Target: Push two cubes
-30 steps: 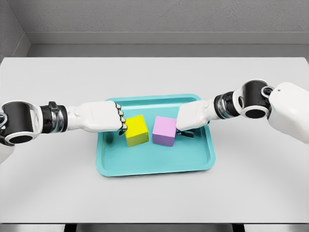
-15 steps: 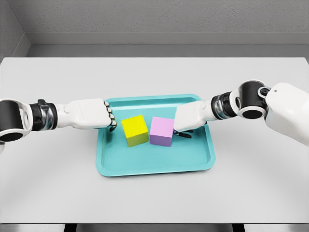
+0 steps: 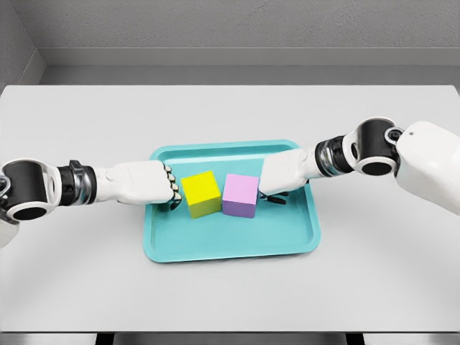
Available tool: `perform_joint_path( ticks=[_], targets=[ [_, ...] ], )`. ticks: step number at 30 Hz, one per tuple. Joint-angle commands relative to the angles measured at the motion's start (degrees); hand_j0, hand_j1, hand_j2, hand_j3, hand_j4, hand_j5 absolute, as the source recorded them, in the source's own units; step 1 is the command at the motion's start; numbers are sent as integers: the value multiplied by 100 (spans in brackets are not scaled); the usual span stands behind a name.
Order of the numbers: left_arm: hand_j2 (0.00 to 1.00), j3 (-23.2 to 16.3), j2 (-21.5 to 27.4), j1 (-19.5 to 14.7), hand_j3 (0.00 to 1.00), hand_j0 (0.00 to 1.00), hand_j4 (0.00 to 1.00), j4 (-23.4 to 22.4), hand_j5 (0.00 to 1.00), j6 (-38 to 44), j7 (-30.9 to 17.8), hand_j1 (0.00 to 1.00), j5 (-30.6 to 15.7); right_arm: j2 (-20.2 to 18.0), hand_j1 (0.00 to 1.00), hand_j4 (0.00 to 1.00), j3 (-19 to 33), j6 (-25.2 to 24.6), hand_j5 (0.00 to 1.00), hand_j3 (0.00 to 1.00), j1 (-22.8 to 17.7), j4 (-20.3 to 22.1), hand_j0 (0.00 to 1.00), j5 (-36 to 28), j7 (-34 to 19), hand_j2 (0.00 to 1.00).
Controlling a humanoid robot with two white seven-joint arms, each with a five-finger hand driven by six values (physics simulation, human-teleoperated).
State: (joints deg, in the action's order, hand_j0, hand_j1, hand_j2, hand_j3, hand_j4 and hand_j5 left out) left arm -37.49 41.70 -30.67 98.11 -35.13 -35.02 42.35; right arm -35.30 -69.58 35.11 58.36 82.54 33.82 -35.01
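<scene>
A yellow cube (image 3: 200,193) and a pink cube (image 3: 240,195) sit side by side, nearly touching, in the middle of a teal tray (image 3: 237,248). My left hand (image 3: 169,188) is a curled fist at the tray's left rim, its knuckles just left of the yellow cube with a thin gap. My right hand (image 3: 267,184) is also curled, its fist against the pink cube's right side. Neither hand holds anything.
The tray lies on a wide white table (image 3: 230,115) whose front edge runs along the bottom of the view. A grey wall (image 3: 230,29) stands behind the table.
The left fist drew back left off the yellow cube, then came forward toward it again. The pink cube slid slightly left, closer to the yellow one, with the right fist behind it.
</scene>
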Motion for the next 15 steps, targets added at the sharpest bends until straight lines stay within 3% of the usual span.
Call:
perform_joint_path(
  ticks=[1, 5, 15],
  targets=[
    [50, 14, 5, 0, 50, 50, 50, -20, 50, 13, 2, 50, -17, -3, 17, 17, -3, -11, 17, 17, 0, -1, 17, -16, 1, 17],
    [50, -4, -171, -9, 50, 50, 50, -266, 50, 13, 2, 50, 1, -3, 17, 17, -20, -11, 17, 17, 26, -1, 17, -16, 1, 17],
    [50, -12, -347, 0, 50, 50, 50, -380, 50, 13, 2, 50, 27, 23, 16, 16, -82, -11, 16, 16, 35, -176, 16, 2, 1, 16]
  ],
)
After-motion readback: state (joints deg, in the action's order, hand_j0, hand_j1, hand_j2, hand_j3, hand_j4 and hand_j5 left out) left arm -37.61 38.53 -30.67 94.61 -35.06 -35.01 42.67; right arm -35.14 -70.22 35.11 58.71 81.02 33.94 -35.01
